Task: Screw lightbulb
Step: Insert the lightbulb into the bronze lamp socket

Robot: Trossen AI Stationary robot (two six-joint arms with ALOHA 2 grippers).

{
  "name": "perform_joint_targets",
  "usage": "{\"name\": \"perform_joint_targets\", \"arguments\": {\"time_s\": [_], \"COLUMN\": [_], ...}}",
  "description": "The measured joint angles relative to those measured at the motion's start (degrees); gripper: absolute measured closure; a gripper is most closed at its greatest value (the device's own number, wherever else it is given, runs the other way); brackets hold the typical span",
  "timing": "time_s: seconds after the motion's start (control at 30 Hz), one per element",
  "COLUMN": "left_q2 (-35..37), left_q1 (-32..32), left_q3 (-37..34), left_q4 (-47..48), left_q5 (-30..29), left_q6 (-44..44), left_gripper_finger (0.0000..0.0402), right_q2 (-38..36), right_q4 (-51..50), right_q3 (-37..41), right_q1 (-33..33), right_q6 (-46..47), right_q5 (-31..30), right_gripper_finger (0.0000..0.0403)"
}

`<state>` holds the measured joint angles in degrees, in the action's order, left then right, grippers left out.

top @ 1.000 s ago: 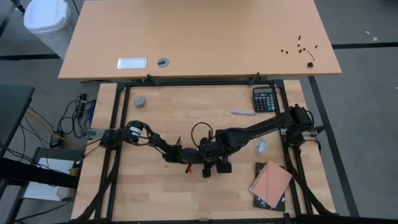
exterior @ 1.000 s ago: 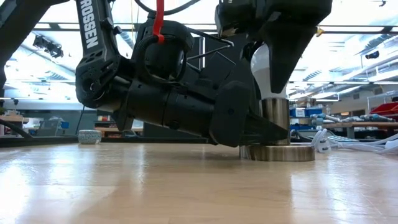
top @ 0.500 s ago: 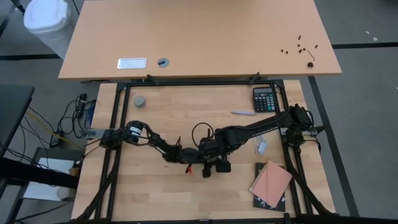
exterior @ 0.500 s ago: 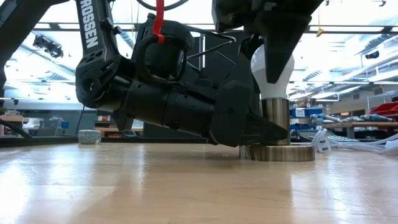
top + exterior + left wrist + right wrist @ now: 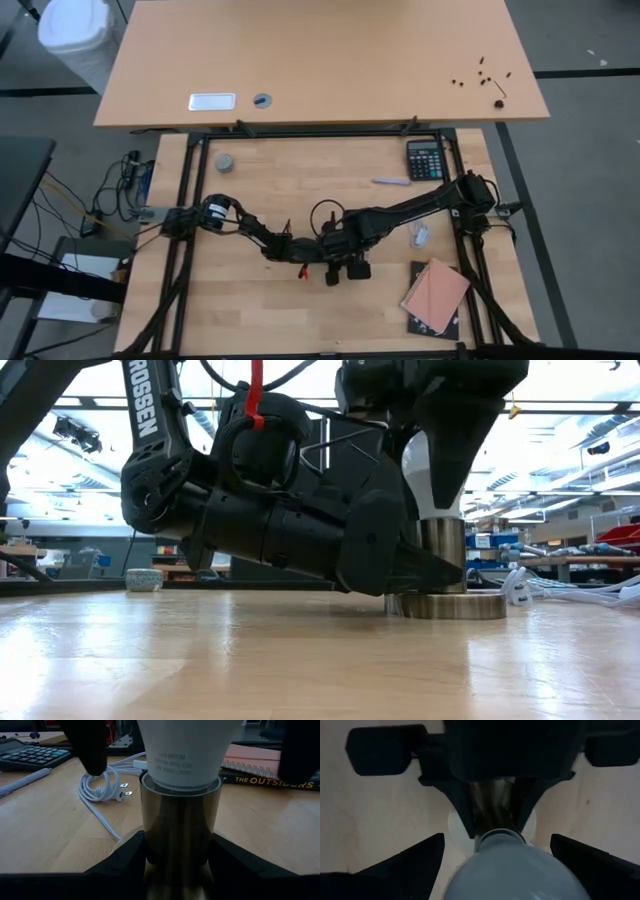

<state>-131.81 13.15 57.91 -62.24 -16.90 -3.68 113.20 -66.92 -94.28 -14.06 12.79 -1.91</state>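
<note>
The white lightbulb [image 5: 428,475] stands upright with its lower end in a brassy metal socket [image 5: 180,820], which rises from a round disc base [image 5: 450,605] on the table. My left gripper [image 5: 179,847] lies low and nearly level, shut on the socket. My right gripper [image 5: 496,837] hangs above, pointing down and open. Its fingers [image 5: 405,865] stand on either side of the bulb [image 5: 512,870] with a gap to it. In the high view both arms meet at the table's middle [image 5: 335,255] and hide the bulb. My left gripper pinches the socket's metal cylinder [image 5: 150,835] between its two fingers, one on each side, in its lower half. The fingers come in nearly level from the table's left. The socket stands upright on its disc base, which rests on the table.
A white cord with a plug [image 5: 100,795] lies coiled behind the socket. At the table's right are a calculator [image 5: 425,158], a pen [image 5: 390,182] and a book with a pink notebook on it [image 5: 435,295]. A small grey cap [image 5: 225,162] sits at the far left.
In the low view my right gripper has shifted a little around the bulb's top, rising slightly and coming back down, still open. The bulb, the socket and my left gripper have stayed in place.
</note>
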Motion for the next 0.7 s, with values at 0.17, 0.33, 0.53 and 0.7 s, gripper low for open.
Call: {"name": "perform_joint_targets", "arguments": {"time_s": [0.17, 0.33, 0.53, 0.7], "left_q2": [0.0, 0.0, 0.0, 0.0], "left_q1": [0.0, 0.0, 0.0, 0.0], "left_q3": [0.0, 0.0, 0.0, 0.0], "left_q4": [-0.2, 0.0, 0.1, 0.1], "left_q5": [0.0, 0.0, 0.0, 0.1], "left_q6": [0.0, -0.1, -0.1, 0.0], "left_gripper_finger": [0.0208, 0.0208, 0.0208, 0.0208], "right_q2": [0.1, 0.1, 0.1, 0.1], "right_q4": [-0.3, -0.7, -1.3, -2.2], "right_q3": [-0.2, -0.2, -0.2, -0.2], "right_q1": [-0.1, -0.1, -0.1, 0.2], "right_q6": [-0.8, -1.3, -1.4, 0.8], "right_q5": [-1.3, -1.3, -1.0, -0.1], "right_gripper_finger": [0.003, 0.0053, 0.0111, 0.0147]}}
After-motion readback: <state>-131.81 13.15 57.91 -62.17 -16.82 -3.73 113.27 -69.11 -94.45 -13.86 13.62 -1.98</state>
